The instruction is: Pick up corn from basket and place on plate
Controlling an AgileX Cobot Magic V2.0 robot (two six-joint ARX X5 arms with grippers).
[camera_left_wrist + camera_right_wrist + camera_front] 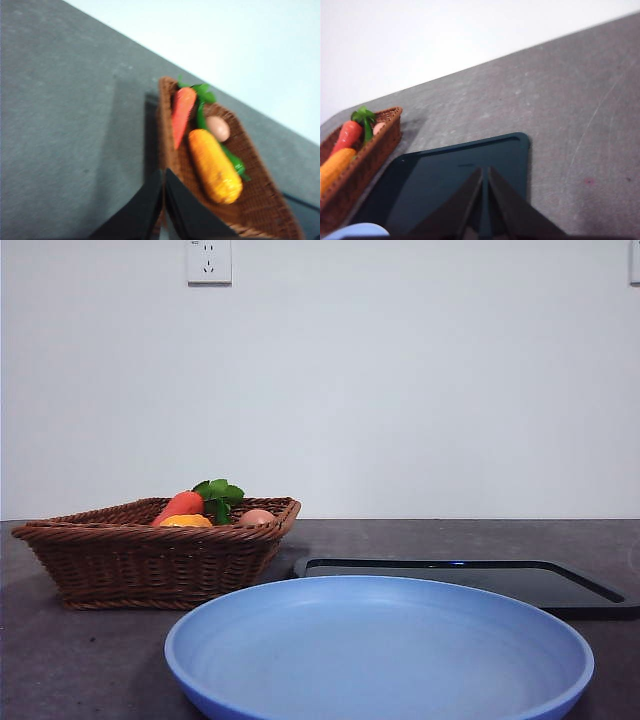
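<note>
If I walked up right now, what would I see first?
The big light-blue plate sits empty at the front. Behind it to one side, the brown basket holds bumpy yellow corn, a carrot with green leaves and a small tan ball. A flat black tray lies behind the plate.

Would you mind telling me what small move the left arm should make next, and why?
Probably open the left gripper and move it toward the bumpy orange-yellow corn. Its jaws look shut, short of the brown woven wicker basket, where the corn lies untouched beside the red-orange carrot. The round light-blue plate holds nothing.
</note>
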